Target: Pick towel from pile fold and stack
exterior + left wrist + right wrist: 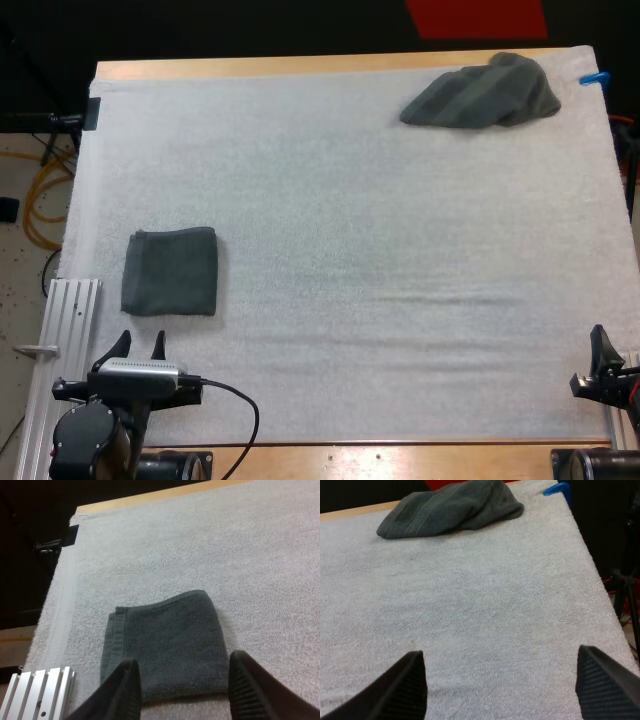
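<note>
A folded dark grey-green towel (170, 271) lies flat on the white mat at the left; in the left wrist view the folded towel (165, 645) sits just ahead of my fingers. My left gripper (140, 345) rests near the mat's front left, just in front of that towel, open with nothing between its fingers (125, 690). A crumpled dark grey-green towel (482, 93) lies at the mat's far right corner, and the crumpled towel (451, 506) is far ahead in the right wrist view. My right gripper (601, 355) stands open at the front right edge, its fingers (402, 685) wide apart over bare mat.
The white mat (360, 240) covers most of the wooden table. A ribbed aluminium rail (62, 330) runs along the table's left front side, beside my left arm. Broad bare mat lies between the two towels.
</note>
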